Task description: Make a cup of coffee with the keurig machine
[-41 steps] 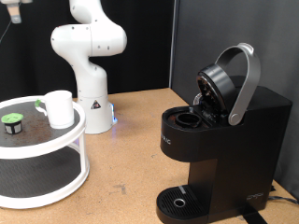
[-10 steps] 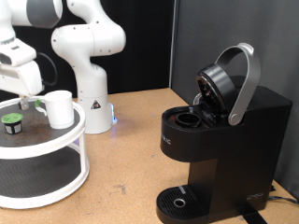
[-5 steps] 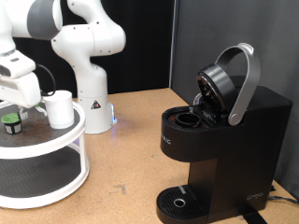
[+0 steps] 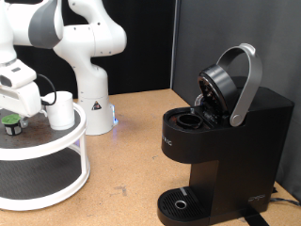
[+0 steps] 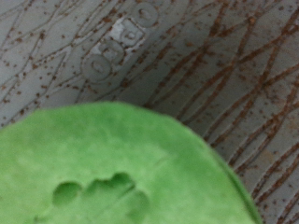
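1. Green foil fills much of the lower half of the wrist view: the lid of the pod (image 5: 112, 173) sits very close under the camera, with small dents pressed into it. Behind it shows a grey, brown-streaked surface bearing embossed lettering.
2. In the exterior view, the gripper (image 4: 13, 105) hangs low at the exterior view's left edge, directly over the pod (image 4: 11, 123) on the upper shelf of the round white stand (image 4: 56, 151). The fingers are not visible clearly enough; whether they are spread or closed cannot be told.
3. The cup (image 4: 59, 109) stands upright on the same upper shelf, just beside the gripper on the exterior view's right side, apart from the pod.
4. The keurig machine (image 4: 226, 141) stands on the wooden table (image 4: 132, 160) at the exterior view's right, well apart from the stand. Its lid is raised, with the silver-grey handle tilted up and back, and the pod chamber is exposed. The circular drip tray at its base carries nothing.
5. The white robot arm base (image 4: 92, 99) stands behind the stand, against a dark backdrop.
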`<act>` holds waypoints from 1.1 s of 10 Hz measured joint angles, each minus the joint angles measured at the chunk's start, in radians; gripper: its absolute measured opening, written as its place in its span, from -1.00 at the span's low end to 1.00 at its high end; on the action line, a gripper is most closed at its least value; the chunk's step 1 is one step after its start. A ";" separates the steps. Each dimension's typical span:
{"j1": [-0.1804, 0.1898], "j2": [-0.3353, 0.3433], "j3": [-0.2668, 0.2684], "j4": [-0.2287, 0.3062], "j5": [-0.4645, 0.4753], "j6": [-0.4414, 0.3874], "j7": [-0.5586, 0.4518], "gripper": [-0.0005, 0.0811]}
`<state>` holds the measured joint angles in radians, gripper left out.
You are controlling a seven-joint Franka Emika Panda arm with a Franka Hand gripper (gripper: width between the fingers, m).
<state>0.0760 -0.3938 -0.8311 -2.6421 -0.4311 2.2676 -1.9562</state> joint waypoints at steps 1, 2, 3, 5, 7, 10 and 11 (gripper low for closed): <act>0.000 0.004 -0.002 -0.002 0.001 0.003 -0.001 0.99; 0.000 0.004 -0.003 -0.002 0.003 0.003 -0.002 0.74; 0.001 0.004 -0.005 -0.002 0.005 0.003 -0.002 0.74; 0.001 0.004 -0.008 0.000 0.009 0.003 -0.004 0.26; 0.001 -0.005 -0.008 0.015 0.026 -0.029 -0.006 0.17; 0.002 -0.074 -0.006 0.087 0.091 -0.169 -0.054 0.17; 0.002 -0.100 -0.004 0.112 0.095 -0.213 -0.068 0.17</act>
<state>0.0782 -0.4935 -0.8349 -2.5296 -0.3357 2.0548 -2.0238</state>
